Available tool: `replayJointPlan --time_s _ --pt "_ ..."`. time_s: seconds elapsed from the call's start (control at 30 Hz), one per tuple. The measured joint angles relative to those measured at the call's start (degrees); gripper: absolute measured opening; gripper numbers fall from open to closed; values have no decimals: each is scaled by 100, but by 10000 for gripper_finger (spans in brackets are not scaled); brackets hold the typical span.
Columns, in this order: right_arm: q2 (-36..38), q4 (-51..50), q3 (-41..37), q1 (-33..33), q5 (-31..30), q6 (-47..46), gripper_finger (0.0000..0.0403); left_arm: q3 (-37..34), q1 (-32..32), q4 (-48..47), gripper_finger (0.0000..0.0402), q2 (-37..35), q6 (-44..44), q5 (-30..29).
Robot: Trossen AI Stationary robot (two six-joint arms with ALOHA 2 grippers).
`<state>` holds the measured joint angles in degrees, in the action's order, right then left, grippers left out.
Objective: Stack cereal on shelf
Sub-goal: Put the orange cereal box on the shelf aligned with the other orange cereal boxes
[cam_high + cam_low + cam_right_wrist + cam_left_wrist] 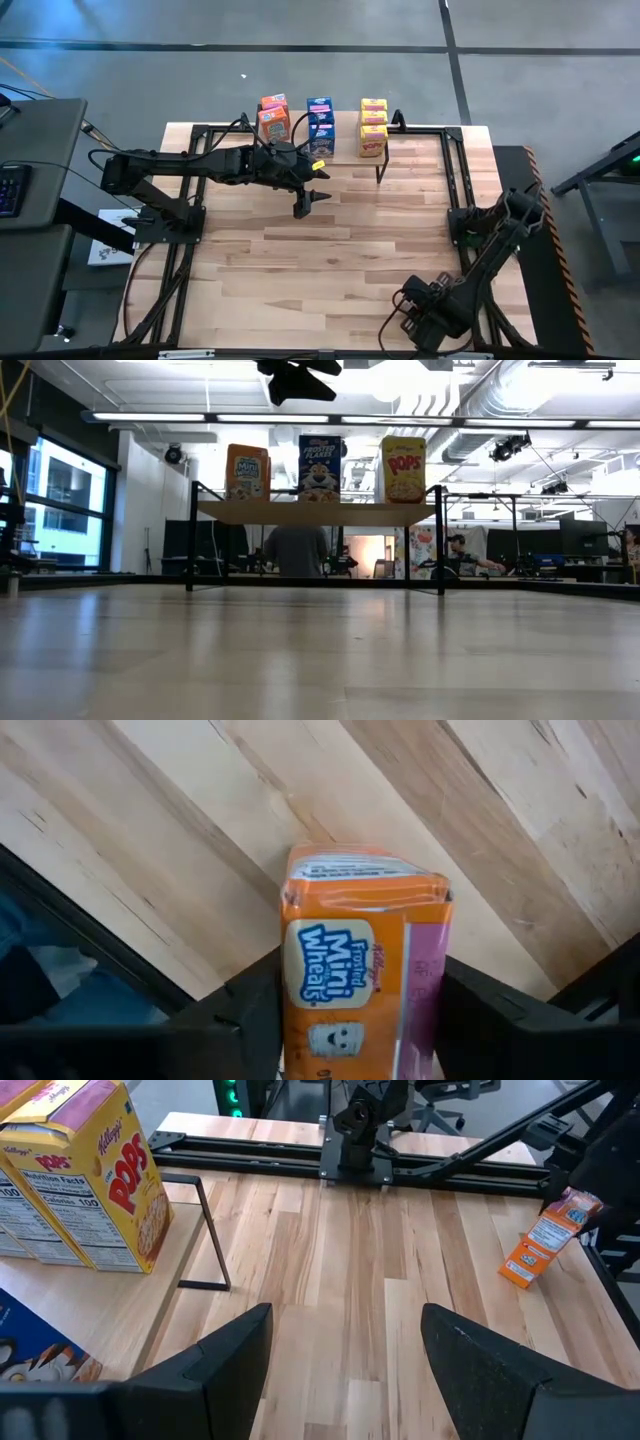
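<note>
The shelf [315, 512] stands at the table's far edge on thin black legs. Upright on its board are orange [273, 118], blue [320, 122] and yellow [373, 125] cereal boxes; the low view shows them as orange [247, 472], blue [319, 468] and yellow [403, 470]. My left gripper [310, 197] hovers open in front of the shelf, above the table, touching nothing; its fingers frame bare wood [345, 1320]. My right gripper [415, 310] is near the table's near right corner, shut on an orange Mini-Wheats box [365, 970]. The left wrist view shows that box tilted [545, 1240]. My right gripper pinches the orange cereal box between its two fingers [250, 1010], one on each long narrow side, the pink side panel [425, 990] against one. The printed front faces the wrist camera. The box's far end [365, 865] points toward the tabletop; whether it rests there I cannot tell.
Black frame rails [455, 170] run along the table's edges, and the right arm's base [360, 1130] sits at the right side. Bare wood [330, 250] spreads across the table's middle. The shelf's black leg [205, 1230] stands near the yellow boxes. People show in the room behind [297, 550].
</note>
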<state>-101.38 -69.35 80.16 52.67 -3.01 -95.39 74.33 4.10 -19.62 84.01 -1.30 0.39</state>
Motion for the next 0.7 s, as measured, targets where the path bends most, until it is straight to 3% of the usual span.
replayJointPlan --time_s 0.3,0.7 --pt "2 12 0 -68 -33 330 133 1 -2 -2 248 0 0 -1" --pt "53 -173 488 -685 -269 1980 131 1 -2 0 248 0 0 1"
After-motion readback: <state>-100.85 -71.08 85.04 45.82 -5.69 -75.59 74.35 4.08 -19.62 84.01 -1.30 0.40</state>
